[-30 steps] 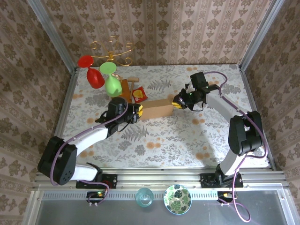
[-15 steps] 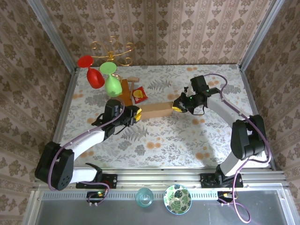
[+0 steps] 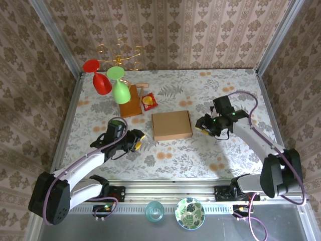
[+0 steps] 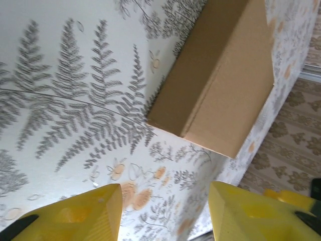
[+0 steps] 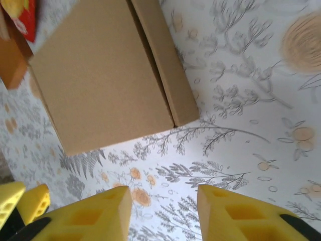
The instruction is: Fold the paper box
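Brown corrugated cardboard, the flat, closed rectangular paper box [image 3: 172, 125] lay mid-tabletop [image 3: 200, 90]. The left hand [image 3: 139, 141] stood open at the box's eight o'clock and the right hand [image 3: 200, 124] open at its three o'clock, both apart from it and gripping nothing.

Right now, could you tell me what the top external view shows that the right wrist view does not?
Top external adds the red glass, the green glass and the bowl at the near edge. Right wrist adds a close look at the side wall of the paper box, with the right pincer open. Both show the box closed and flat on the table, near the red packet.
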Robot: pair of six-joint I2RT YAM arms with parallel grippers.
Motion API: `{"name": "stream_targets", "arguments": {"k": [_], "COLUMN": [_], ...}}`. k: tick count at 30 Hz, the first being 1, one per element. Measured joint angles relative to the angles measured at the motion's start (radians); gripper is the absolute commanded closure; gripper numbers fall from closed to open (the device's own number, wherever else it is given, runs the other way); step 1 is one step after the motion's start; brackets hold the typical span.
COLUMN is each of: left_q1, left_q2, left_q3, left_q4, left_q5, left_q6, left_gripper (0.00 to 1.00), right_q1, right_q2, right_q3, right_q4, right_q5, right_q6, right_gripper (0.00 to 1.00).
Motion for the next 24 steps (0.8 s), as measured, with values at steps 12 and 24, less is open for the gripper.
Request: {"name": "stream_targets", "arguments": {"k": [12,24], "left_q1": [0.058,0.267], "left_q2": [-0.221,0.001], "left_q3": [0.279,-0.043], "left_q4": [-0.460,0.033], "left_q5": [-0.630,-0.890], "left_q6": [0.348,1.190], "left_gripper": [0.00,0.00], "right_q1": [-0.003,-0.063], "right_q2": [-0.273,0.006], "right_q3": [-0.046,-0.495], "right_q4": [0.186,0.974], "right_q5": [0.661,0.736], "right_q6": [-0.153,-0.633], "right_gripper": [0.00,0.00]}}
